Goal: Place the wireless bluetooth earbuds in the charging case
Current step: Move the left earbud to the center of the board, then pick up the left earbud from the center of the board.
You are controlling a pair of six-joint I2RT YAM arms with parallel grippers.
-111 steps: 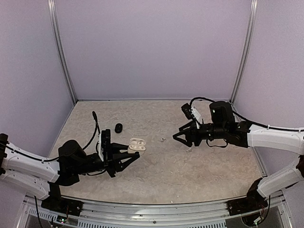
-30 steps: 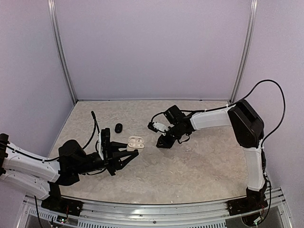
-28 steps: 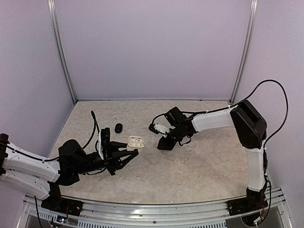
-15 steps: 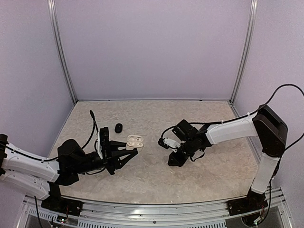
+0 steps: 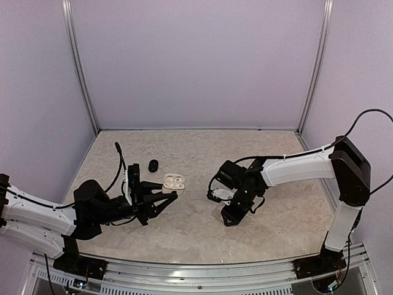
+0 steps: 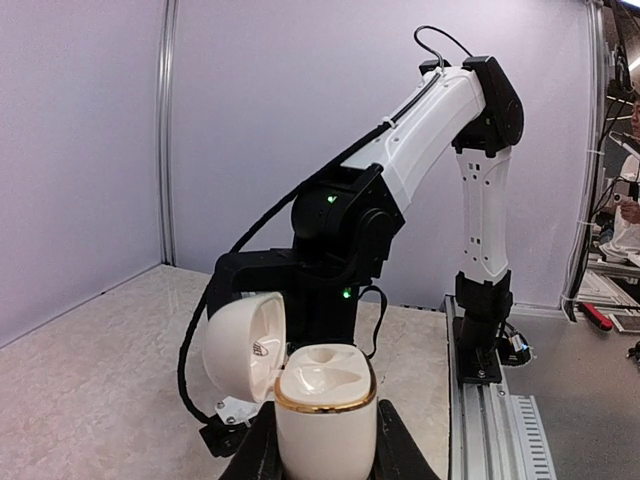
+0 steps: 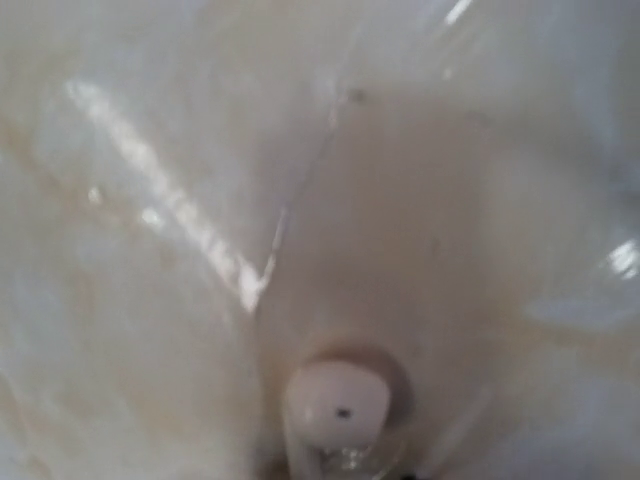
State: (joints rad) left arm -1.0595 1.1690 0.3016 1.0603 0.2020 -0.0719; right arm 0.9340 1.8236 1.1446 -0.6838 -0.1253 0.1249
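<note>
Charging case [image 5: 174, 182], seen from above: one, white, lid open, clamped in the left gripper [image 5: 168, 190] at near left, with one black oval pod [image 5: 153, 165] just beyond it on the table [image 5: 276, 153] and the right gripper [image 5: 231, 216] tipped down near centre, jaws unreadable. From the left wrist: that single case upright between two dark fingers [image 6: 262, 452], lid swung left, right arm [image 6: 430, 120] behind. From the right wrist: blurred close-up, one pale rounded earbud [image 7: 338, 403] low centre, jaw state impossible to tell.
</note>
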